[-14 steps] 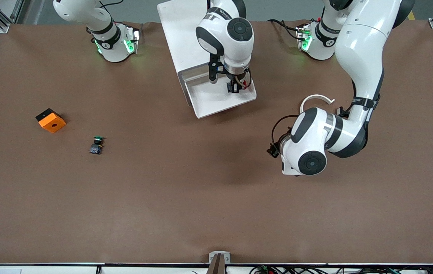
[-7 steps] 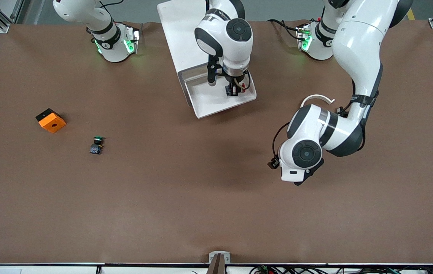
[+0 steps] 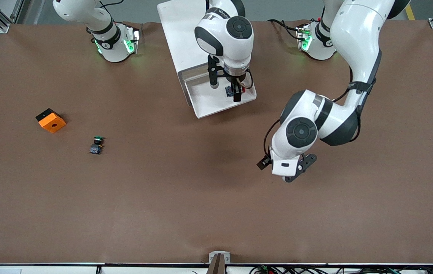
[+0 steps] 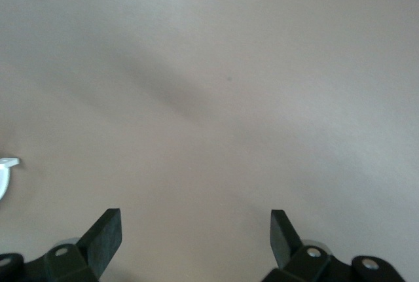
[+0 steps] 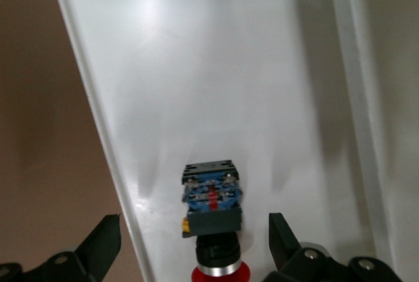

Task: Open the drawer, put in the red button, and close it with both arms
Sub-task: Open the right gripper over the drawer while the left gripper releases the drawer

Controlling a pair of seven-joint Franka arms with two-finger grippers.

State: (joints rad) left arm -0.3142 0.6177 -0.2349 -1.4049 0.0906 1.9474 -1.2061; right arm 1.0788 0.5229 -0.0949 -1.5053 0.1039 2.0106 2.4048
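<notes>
Now both open end effectors moving, red button (image 5: 213, 226) on glossy white drawer (image 5: 216, 86).

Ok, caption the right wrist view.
Open right gripper over the red button lying in the pulled-out drawer.

The glossy white right arm reaches down with its black two-finger right claw (image 5: 190, 246) spread wide. The glossy white left arm bends low, its left claw (image 4: 195, 243) also spread, gripping nothing.
</notes>
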